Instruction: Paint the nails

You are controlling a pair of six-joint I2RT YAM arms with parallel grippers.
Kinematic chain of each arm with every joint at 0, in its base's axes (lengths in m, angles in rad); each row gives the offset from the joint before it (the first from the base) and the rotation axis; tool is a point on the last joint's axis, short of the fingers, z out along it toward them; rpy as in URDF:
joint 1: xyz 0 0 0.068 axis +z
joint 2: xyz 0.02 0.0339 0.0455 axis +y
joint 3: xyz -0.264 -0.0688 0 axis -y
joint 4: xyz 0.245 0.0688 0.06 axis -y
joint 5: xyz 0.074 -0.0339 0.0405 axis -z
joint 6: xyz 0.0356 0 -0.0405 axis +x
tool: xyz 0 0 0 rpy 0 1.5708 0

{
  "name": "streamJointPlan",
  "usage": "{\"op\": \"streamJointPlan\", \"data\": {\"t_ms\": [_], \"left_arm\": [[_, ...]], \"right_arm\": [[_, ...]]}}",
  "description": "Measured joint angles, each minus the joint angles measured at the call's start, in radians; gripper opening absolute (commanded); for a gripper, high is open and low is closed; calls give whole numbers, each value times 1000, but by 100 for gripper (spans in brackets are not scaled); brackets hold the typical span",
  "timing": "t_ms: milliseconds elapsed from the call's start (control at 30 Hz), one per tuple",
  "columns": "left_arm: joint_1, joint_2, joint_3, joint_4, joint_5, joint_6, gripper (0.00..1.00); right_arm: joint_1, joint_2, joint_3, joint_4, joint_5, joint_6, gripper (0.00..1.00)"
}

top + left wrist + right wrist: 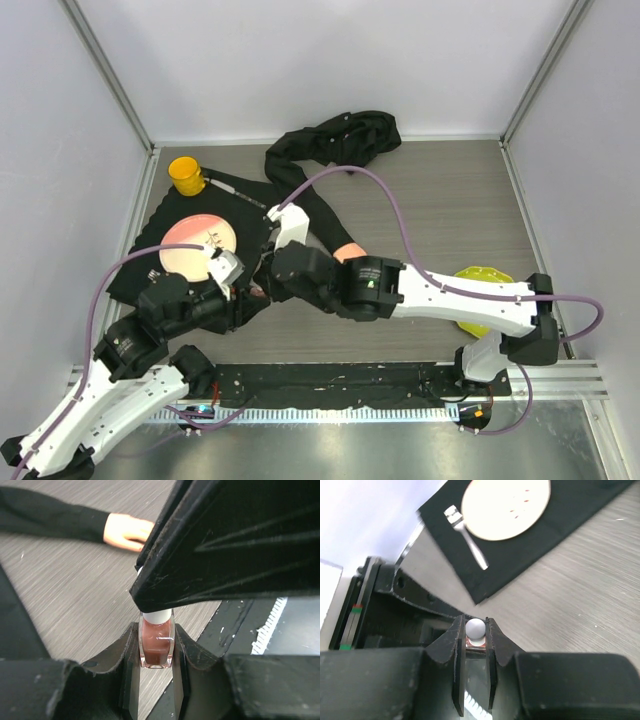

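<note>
My left gripper is shut on a small glass polish bottle of reddish-brown polish and holds it upright above the table. My right gripper is shut on the bottle's white cap from above. In the top view the two grippers meet, left gripper beside right gripper. The pale mannequin hand lies on the table beyond, its black sleeve running left. It also shows in the top view. Its fingertips and nails are hidden behind my right gripper.
A black mat at the left carries a peach plate and a fork. A yellow cup stands behind it. A yellow-green dish lies under my right arm. The sleeve bunches at the back wall.
</note>
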Motion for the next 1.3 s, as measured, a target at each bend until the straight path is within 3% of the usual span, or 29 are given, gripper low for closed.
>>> {"op": "streamJointPlan", "data": {"t_ms": [167,467,767,900,1100,1300], "left_arm": [[4,-3,-5,-16,-30,0,0],[6,-19,-6,3,-32,0,0],[4,-20,-5,74,-4,0,0],[3,-20,-5,97,10,0,0],[2,-23,-5,128,21,-1,0],[2,-23,-5,155,30,-9,0]], "right_arm": [[48,61,69,-59,142,39,5],[59,67,89,-64,168,22,24],[59,53,60,-44,150,-34,51],[58,29,51,-50,150,-62,68],[58,-68,3,-54,76,-122,84],[62,-198,-35,-59,-94,-213,90]]}}
